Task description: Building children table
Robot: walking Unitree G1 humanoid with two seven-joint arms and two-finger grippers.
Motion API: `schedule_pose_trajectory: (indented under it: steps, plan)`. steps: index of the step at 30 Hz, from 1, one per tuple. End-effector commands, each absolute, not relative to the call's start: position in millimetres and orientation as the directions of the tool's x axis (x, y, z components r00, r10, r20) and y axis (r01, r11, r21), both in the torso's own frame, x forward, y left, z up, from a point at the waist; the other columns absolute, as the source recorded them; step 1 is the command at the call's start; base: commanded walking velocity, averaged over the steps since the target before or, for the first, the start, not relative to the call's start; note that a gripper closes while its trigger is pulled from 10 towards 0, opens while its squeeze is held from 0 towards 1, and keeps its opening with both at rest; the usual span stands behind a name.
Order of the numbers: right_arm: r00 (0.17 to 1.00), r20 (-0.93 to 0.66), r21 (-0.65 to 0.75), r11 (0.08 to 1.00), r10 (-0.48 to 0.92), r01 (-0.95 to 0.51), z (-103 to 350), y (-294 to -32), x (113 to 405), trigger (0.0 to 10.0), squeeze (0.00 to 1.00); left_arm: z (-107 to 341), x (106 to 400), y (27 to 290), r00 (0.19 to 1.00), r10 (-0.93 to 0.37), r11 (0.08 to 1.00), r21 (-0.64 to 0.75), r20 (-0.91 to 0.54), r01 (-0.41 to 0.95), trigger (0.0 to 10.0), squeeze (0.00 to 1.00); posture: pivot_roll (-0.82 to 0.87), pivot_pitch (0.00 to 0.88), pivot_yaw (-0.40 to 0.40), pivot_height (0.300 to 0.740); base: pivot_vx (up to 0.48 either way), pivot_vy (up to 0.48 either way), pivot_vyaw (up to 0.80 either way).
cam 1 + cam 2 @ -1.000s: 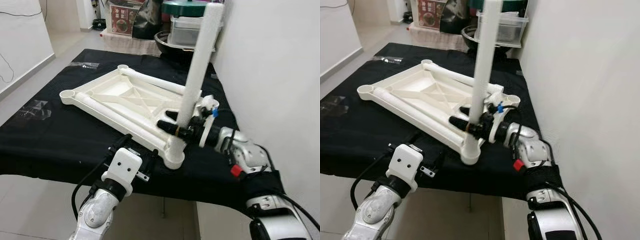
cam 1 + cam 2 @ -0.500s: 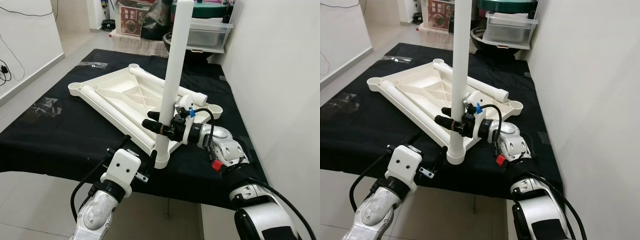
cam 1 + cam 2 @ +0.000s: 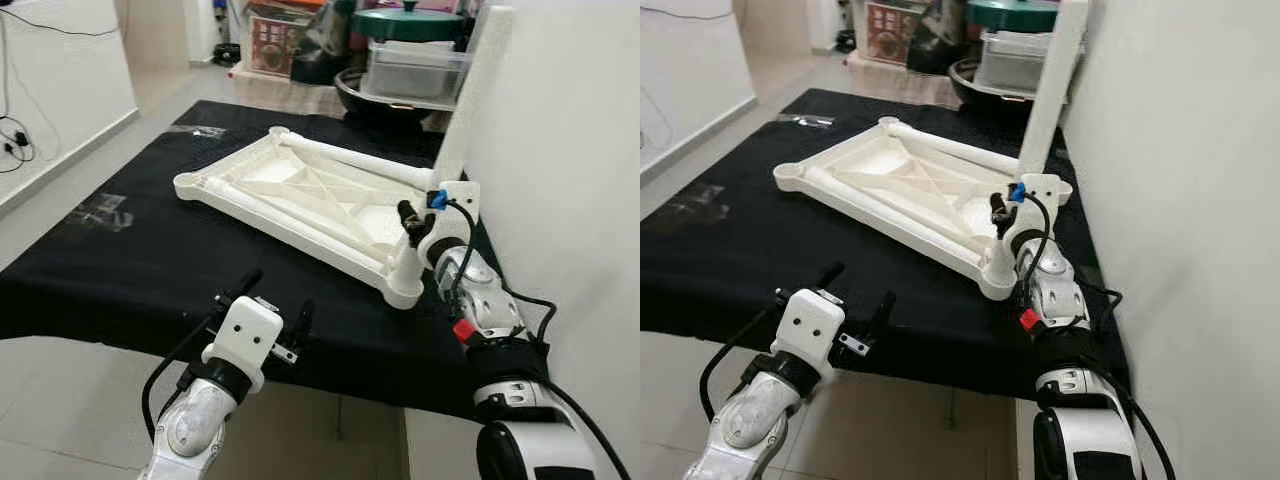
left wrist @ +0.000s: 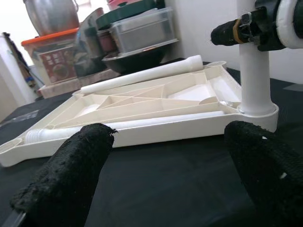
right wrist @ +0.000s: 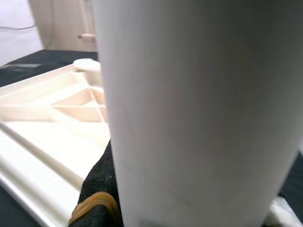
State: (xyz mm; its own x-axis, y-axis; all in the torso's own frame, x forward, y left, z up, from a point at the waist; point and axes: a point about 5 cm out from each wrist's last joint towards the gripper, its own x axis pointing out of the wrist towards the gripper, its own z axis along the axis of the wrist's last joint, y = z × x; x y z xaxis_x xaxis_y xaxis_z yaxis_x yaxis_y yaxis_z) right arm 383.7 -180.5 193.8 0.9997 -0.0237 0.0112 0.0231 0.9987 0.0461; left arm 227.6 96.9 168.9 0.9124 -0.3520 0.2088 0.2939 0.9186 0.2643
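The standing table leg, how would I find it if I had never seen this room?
Look at the black-covered table with the white upside-down tabletop lying on it. At the tabletop's near corner by the wall, the right gripper holds the table leg. It alone stands upright; the other white legs lie flat.

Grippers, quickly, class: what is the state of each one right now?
Left gripper: open, holding nothing, hovering at the near edge of the black table.
Right gripper: shut on the upright white table leg.
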Motion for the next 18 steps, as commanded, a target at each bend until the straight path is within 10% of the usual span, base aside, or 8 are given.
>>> schedule_pose_trajectory:
  steps: [1,6,7,13,14,18]
  plan:
    - [0.996,0.037,0.014,0.997,-0.076,0.076,199.3,-187.7,385.8,10.0,0.0,164.6,227.9,95.8,0.914,-0.356,0.915,0.272,0.194,0.299,10.0,0.0,0.11,0.024,-0.112,0.74,0.0,0.0,0.0]
    - [0.987,0.043,-0.033,0.987,-0.153,0.154,201.2,-203.2,390.2,10.0,0.0,164.5,227.9,96.9,0.915,-0.353,0.915,0.274,0.194,0.294,10.0,0.0,0.11,0.021,-0.114,0.74,0.0,0.0,0.0]
    - [0.974,0.048,-0.06,0.972,-0.223,0.226,200.6,-212.7,388.9,10.0,1.0,164.2,227.8,96.5,0.916,-0.352,0.916,0.273,0.194,0.294,10.0,0.0,0.11,0.021,-0.114,0.74,0.0,0.0,0.0]
    - [0.955,0.044,-0.08,0.952,-0.293,0.296,195.6,-219.3,385.1,10.0,1.0,164.0,227.8,94.9,0.915,-0.353,0.916,0.269,0.195,0.296,10.0,0.0,0.1,0.022,-0.111,0.74,0.0,0.0,0.0]
    - [0.959,0.027,-0.051,0.958,-0.281,0.282,189.0,-215.6,382.1,10.0,0.0,164.0,228.0,94.7,0.915,-0.354,0.916,0.269,0.195,0.297,10.0,0.0,0.11,0.022,-0.11,0.74,0.0,0.0,0.0]
    - [0.969,0.004,0.014,0.969,-0.247,0.247,179.9,-207.1,376.8,10.0,0.0,164.4,228.9,95.6,0.915,-0.353,0.916,0.271,0.196,0.295,10.0,0.0,0.1,0.023,-0.111,0.74,0.0,0.0,0.0]
